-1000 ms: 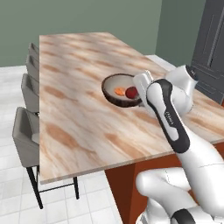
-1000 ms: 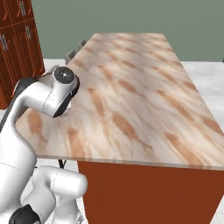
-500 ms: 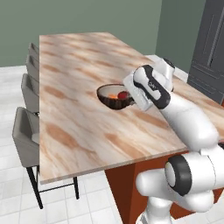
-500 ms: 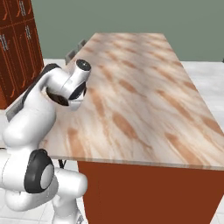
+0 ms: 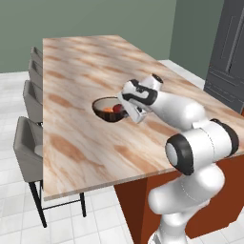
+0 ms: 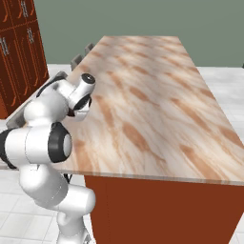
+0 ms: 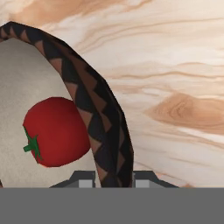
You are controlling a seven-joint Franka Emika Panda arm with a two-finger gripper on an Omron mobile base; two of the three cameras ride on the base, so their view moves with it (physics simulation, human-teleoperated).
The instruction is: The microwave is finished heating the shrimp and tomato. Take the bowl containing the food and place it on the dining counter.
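the counter top (image 5: 81,138) looked like polished beige-pink marbled stone with brown streaks. the bowl (image 7: 103,122) had a dark brown zigzag-patterned outside and a matt, pale speckled inside. the tomato (image 7: 54,131) was smooth and faintly glossy red, with a green stalk

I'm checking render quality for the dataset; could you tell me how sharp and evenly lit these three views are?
Left base view: soft, even light, no glare, bowl held above the dining counter slightly blurred. Right base view: same flat light, no hard shadows. Hand view: close-up, tomato crisp, bowl rim jagged with aliasing.
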